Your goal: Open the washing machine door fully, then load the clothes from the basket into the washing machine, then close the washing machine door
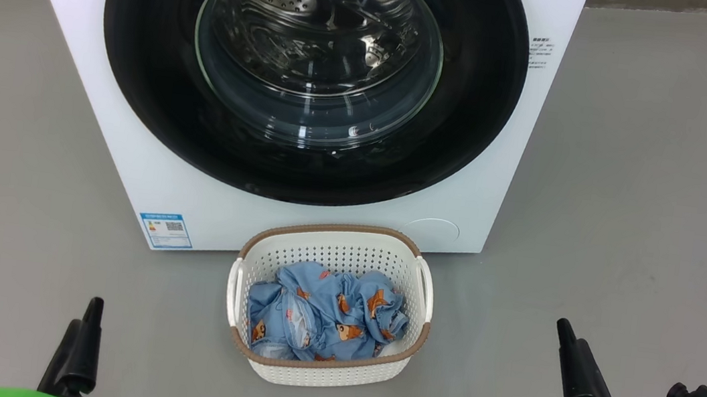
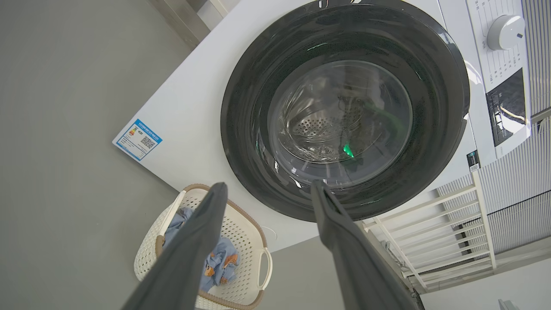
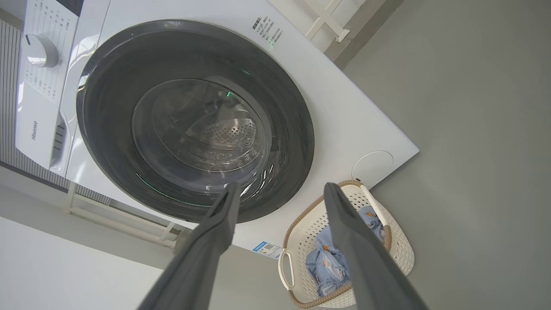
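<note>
Washing machine door (image 1: pixel 313 65): shut, basket (image 1: pixel 336 229) of clothes (image 1: pixel 325 316) on floor just before it. Left end effector (image 2: pixel 267 185), right end effector (image 3: pixel 283 186): both spread wide, empty, short of door. Advised: catch rim edge, swing fully, clearing basket.

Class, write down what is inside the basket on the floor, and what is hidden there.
Inside the basket lie crumpled blue clothes printed with orange bears. They cover most of its bottom, so anything beneath them is hidden.
</note>
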Robot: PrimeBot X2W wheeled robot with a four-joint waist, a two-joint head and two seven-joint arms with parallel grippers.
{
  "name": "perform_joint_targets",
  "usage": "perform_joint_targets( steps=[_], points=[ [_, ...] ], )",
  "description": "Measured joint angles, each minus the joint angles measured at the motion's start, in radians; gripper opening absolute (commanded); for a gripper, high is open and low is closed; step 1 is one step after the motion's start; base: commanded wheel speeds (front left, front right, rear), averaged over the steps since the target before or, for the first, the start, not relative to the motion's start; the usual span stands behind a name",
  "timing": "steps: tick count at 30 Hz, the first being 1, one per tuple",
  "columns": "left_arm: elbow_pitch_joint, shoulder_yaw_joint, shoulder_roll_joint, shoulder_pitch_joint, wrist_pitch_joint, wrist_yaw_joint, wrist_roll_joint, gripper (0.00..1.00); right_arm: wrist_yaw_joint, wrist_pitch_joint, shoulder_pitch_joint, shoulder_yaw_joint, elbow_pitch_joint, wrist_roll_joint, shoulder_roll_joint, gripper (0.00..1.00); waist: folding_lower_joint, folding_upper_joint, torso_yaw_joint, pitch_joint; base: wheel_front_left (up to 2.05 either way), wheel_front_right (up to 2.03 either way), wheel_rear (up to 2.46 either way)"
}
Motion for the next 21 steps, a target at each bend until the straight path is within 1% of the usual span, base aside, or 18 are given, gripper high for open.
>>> perform_joint_targets(
  steps=[21],
  points=[
    [-0.004,-0.026,0.034,0.0,-0.057,0.0,0.243,1.0,0.0,-0.057,-0.02,0.007,0.0,-0.316,0.001,1.0,0.0,0.0,-0.006,-0.007,0.0,0.0,0.0]
  ],
)
